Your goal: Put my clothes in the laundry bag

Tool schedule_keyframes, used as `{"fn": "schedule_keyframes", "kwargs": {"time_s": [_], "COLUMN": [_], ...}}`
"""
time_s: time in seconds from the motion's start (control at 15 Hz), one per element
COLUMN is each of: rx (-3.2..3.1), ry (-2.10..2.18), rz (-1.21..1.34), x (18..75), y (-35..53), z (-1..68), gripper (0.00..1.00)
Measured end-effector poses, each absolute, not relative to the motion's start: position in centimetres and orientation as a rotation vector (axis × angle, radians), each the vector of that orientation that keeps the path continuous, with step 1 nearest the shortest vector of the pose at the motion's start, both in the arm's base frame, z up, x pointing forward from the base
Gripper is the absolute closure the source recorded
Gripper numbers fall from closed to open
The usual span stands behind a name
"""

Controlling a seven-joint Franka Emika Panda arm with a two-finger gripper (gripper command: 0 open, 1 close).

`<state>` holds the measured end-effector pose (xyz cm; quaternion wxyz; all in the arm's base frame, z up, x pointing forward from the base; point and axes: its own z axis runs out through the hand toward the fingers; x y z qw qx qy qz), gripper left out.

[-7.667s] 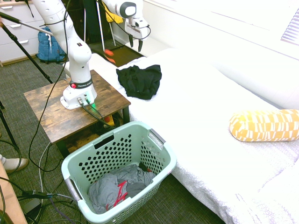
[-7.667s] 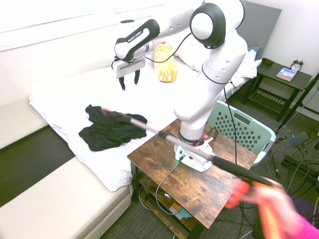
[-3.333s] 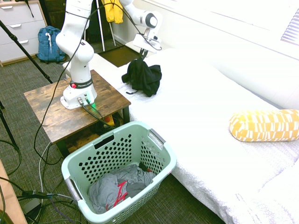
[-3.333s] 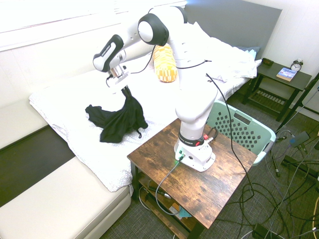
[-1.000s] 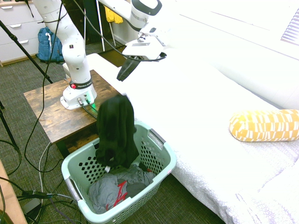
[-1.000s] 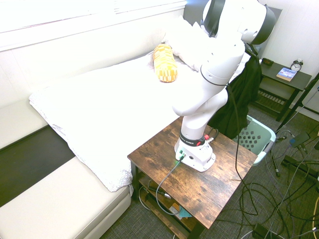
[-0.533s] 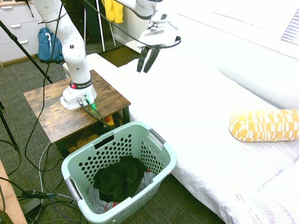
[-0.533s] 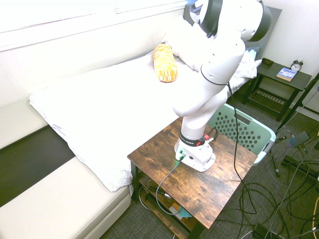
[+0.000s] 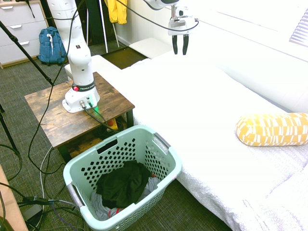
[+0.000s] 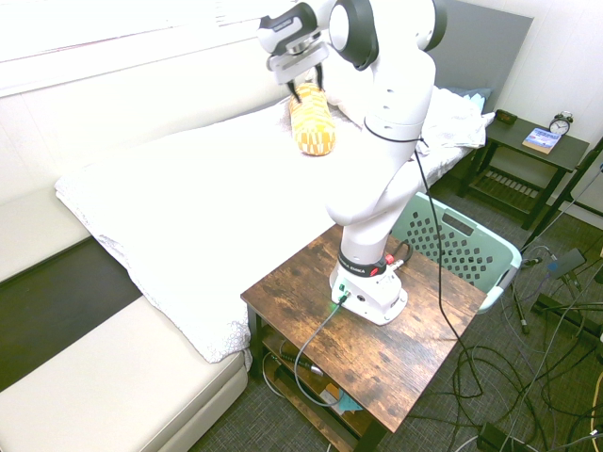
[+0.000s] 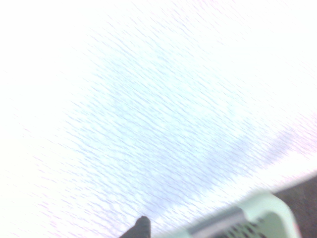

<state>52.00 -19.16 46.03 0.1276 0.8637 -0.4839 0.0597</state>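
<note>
Spread, empty black-fingered gripper (image 10: 306, 91) hovers over bed (image 9: 192, 101); black cloth garment (image 9: 124, 184) lies w/ grey clothes (image 9: 102, 209) in mint-green plastic basket (image 9: 167, 177), presumably for laundry.

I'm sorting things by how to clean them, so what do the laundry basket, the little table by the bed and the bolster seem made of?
Laundry basket: probably moulded plastic, smooth; evenly punched holes.
Table: wood or wood-look laminate, brown, patchy grain.
Bolster: likely woven fabric cover, matte, yellow-and-white print; softly rounded, filling hidden.
</note>
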Motion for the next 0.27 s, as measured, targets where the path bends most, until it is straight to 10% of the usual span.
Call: {"fn": "schedule_keyframes", "kwargs": {"time_s": [0.27], "rx": [2.835], "ry": [-1.174], "rz": [0.146], "x": [58.1], "y": [-1.6], "z": [39.8], "gripper": [0.0]}}
